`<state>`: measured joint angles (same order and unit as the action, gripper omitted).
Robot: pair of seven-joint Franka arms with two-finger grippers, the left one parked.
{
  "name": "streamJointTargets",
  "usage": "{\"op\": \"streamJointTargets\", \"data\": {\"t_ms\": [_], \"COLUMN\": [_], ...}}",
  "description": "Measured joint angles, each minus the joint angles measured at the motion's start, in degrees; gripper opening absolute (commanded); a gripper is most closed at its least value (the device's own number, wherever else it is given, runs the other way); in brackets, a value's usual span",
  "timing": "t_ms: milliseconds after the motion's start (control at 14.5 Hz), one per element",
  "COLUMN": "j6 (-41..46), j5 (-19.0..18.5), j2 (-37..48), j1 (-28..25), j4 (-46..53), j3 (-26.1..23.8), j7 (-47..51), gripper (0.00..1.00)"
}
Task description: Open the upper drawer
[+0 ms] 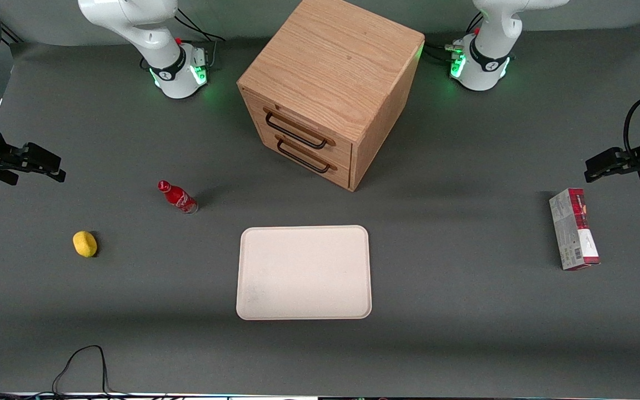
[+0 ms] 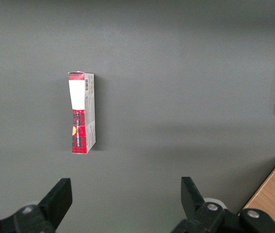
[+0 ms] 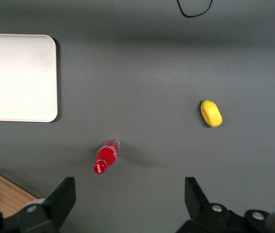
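1. We see the upper drawer (image 1: 296, 126) fully shut in the oak cabinet (image 1: 334, 72), directly above the lower drawer (image 1: 304, 156).
2. Nearer the front camera lies a white tray (image 1: 304, 273).
3. A red bottle (image 1: 178, 196) and a yellow lemon (image 1: 85, 244) sit toward the working arm's end of the surface (image 1: 464, 311).
4. Our pincer (image 1: 48, 166) hovers there, released, holding nothing.

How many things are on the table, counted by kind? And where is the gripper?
Cabinet: 1
Tray: 1
Red bottle: 1
Yellow lemon-like object: 1
Carton: 1
Total: 5
The gripper hangs open at the working arm's end, away from the upper drawer.
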<state>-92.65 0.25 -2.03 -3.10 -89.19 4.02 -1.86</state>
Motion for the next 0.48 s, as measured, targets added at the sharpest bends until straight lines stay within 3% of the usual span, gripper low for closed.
{"op": "streamJointTargets", "data": {"t_ms": [483], "j6": [0.0], "j5": [0.0], "j2": [-0.1], "j1": [-0.1], "j4": [0.2], "j3": [-0.5], "j7": [0.0], "gripper": [1.0]}}
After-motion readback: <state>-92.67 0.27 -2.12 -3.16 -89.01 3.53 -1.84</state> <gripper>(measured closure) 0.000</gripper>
